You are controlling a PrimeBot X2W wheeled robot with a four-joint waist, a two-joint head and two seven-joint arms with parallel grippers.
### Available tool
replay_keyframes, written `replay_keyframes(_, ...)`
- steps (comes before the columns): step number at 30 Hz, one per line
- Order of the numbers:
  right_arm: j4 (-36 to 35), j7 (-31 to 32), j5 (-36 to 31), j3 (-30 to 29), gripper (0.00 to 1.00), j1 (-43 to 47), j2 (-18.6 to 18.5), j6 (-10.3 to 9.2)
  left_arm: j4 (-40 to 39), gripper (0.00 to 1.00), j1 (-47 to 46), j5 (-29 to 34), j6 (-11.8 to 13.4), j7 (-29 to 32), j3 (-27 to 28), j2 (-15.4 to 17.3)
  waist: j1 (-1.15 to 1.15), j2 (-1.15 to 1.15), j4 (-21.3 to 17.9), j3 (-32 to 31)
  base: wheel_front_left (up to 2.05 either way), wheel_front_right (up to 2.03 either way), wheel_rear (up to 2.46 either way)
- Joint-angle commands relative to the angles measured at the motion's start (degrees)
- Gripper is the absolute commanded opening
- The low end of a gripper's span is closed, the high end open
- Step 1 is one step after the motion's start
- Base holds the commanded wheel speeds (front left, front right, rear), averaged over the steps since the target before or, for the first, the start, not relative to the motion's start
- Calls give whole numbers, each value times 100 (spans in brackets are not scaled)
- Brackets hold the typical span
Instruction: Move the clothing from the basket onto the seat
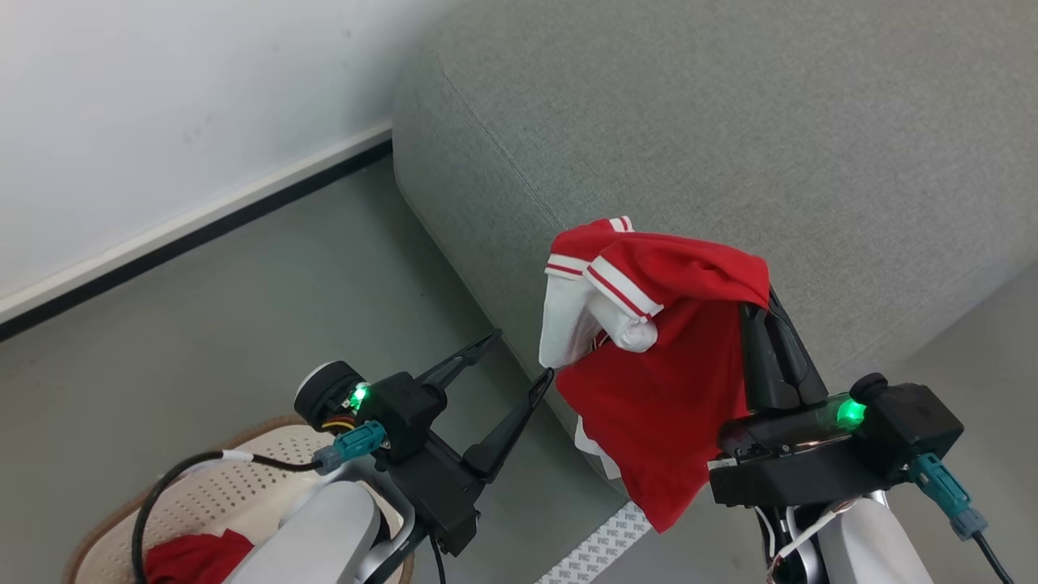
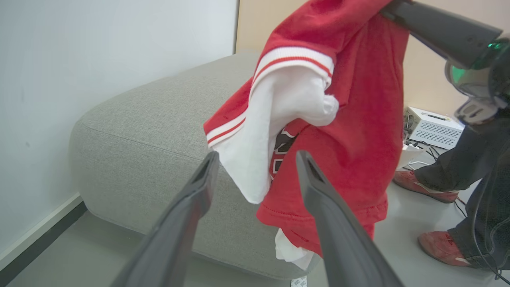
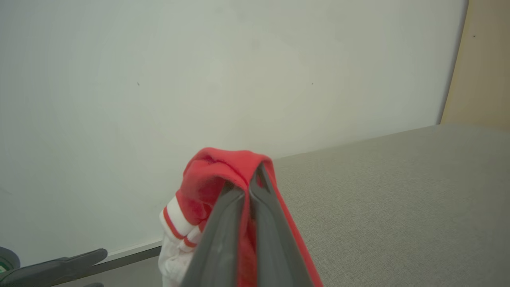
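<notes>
Right pincer [image 1: 761, 307]: pressed together on a fold of the red garment [image 1: 665, 381], which dangles by the seat's edge.
Left pincer [image 1: 521, 354]: spread, empty, at the garment's nine o'clock.
Seat [image 1: 730, 122]: open cushion toward twelve o'clock.
Advice: carry toward twelve before releasing, so the hem lands on the cushion.
Basket [image 1: 219, 487]: seven o'clock, holding another red piece [image 1: 190, 560].

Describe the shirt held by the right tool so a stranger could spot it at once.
Find the big grey-green sofa. At its near edge the right tool is shut on a red shirt that hangs in the air, white inside, with white-and-red striped cuffs. The other red garment lies in the basket on the floor; this one dangles.
</notes>
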Motion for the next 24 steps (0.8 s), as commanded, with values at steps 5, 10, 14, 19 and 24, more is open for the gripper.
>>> replay_keyframes(5,-167,-5,82,-4,0,89,21,2,88,100,-166,-148,-2,-144,-142,146,-1,-1,-24,234,9,9,9)
replay_keyframes(10,-215,-5,53,-37,0,-234,22,2,23,100,-347,-182,-4,-64,-191,306,-1,-1,9,607,1,1,1)
replay_keyframes(14,-239,-4,17,-157,0,-559,20,2,-76,100,-475,-166,-5,27,-228,411,-1,-1,35,843,0,0,0)
replay_keyframes(19,-311,-5,-86,-455,0,-1295,21,2,-255,100,-640,-201,20,218,-137,575,-1,-1,99,1259,0,0,0)
replay_keyframes(24,-273,-5,-387,-757,0,-2211,-94,2,-537,100,-826,-101,66,425,-88,778,-1,-1,148,1680,0,0,0)
